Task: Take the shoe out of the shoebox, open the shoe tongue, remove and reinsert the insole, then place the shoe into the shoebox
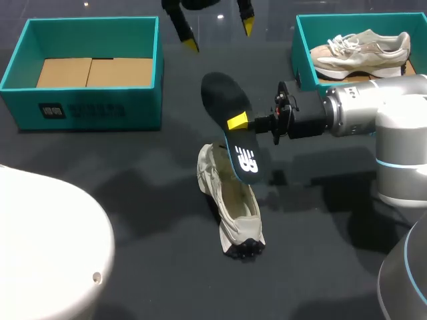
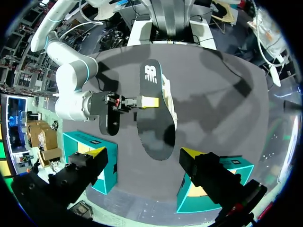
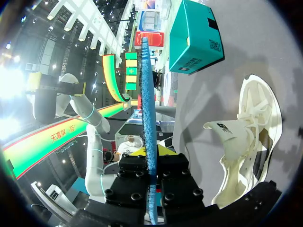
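A black insole (image 1: 230, 127) hangs in the air over the middle of the table, with my right gripper (image 1: 239, 123) shut on its edge. In the right wrist view the insole (image 3: 147, 104) stands edge-on between the closed fingers (image 3: 166, 152). Below it a cream shoe (image 1: 230, 200) lies on the dark table, its tongue pulled open (image 3: 227, 130). My left gripper (image 1: 219, 35) hovers wide open at the far side, above the insole (image 2: 154, 113), holding nothing. An open teal shoebox (image 1: 87, 70) with a cardboard insert sits at the back left.
A second teal shoebox (image 1: 303, 47) at the back right holds another cream shoe (image 1: 360, 50). A white rounded body (image 1: 47, 247) fills the near left corner. My right arm (image 1: 373, 110) stretches in from the right above the table.
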`<state>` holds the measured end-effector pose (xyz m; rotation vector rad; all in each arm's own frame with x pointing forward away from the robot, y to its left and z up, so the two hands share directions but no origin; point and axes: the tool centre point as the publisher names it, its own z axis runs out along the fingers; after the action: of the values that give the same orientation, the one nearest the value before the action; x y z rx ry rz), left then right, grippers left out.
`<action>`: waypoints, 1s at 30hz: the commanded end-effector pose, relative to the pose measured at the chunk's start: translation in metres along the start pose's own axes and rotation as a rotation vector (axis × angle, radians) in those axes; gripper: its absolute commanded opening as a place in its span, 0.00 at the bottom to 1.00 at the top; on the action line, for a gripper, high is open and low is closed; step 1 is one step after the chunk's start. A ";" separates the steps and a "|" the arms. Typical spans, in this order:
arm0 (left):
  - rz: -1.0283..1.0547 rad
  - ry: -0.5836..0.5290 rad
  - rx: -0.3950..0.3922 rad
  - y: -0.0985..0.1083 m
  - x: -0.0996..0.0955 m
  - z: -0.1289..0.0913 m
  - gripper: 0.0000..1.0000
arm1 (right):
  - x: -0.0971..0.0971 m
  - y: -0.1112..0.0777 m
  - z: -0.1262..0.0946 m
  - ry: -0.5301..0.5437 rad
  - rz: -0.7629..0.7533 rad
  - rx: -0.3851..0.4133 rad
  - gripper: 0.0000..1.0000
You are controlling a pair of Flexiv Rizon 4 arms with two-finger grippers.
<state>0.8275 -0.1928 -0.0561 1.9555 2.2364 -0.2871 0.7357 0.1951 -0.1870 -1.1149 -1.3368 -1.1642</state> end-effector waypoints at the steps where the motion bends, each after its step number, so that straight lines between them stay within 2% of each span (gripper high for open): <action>1: -0.005 0.397 -0.021 -0.004 -0.006 0.001 1.00 | 0.000 -0.001 0.001 -0.002 0.000 -0.001 0.00; 11: -0.011 0.440 -0.008 -0.002 -0.010 0.011 1.00 | 0.000 -0.001 0.001 -0.002 0.000 -0.001 0.00; 19: 0.011 0.424 0.024 0.003 -0.026 0.012 1.00 | 0.000 -0.001 0.001 -0.002 0.000 -0.001 0.00; 23: 0.018 0.350 0.017 0.000 -0.027 0.010 1.00 | 0.000 -0.001 0.001 -0.002 0.000 -0.001 0.00; 30: -0.011 0.150 0.047 -0.009 -0.008 0.009 1.00 | 0.000 -0.001 0.001 -0.002 0.000 -0.001 0.00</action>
<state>0.8263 -0.2251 -0.0565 2.1603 2.4485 -0.0270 0.7358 0.1953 -0.1872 -1.1144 -1.3372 -1.1640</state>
